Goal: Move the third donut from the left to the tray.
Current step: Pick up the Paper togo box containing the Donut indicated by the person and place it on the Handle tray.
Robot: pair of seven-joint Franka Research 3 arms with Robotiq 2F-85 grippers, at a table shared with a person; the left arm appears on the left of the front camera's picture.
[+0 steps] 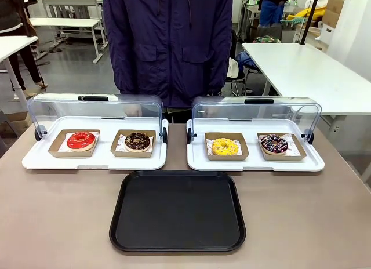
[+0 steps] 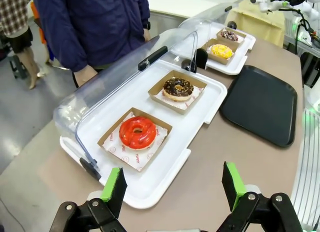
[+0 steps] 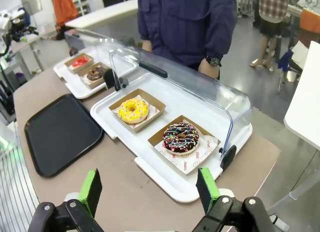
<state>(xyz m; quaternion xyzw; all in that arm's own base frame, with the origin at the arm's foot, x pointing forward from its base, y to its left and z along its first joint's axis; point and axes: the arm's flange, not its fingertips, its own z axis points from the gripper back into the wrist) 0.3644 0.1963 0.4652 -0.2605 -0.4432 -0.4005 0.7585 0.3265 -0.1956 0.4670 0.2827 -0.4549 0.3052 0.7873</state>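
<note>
The third donut from the left (image 1: 225, 146) has bright yellow icing with sprinkles and lies in a shallow brown cardboard box on the right-hand white tray; I also see this yellow donut (image 3: 133, 110) in the right wrist view and, far off, the same donut (image 2: 221, 51) in the left wrist view. The black tray (image 1: 177, 211) lies bare at the table's near middle. My left gripper (image 2: 174, 184) stands open above the table's left end, near the red donut (image 2: 137, 132). My right gripper (image 3: 150, 189) stands open above the right end, short of the sprinkled chocolate donut (image 3: 180, 138).
Two white trays (image 1: 35, 159) (image 1: 313, 163) with raised clear domed lids stand side by side behind the black tray. The left one holds a red donut (image 1: 81, 140) and a chocolate donut (image 1: 137, 141). A person in a dark jacket (image 1: 168, 43) stands at the far edge.
</note>
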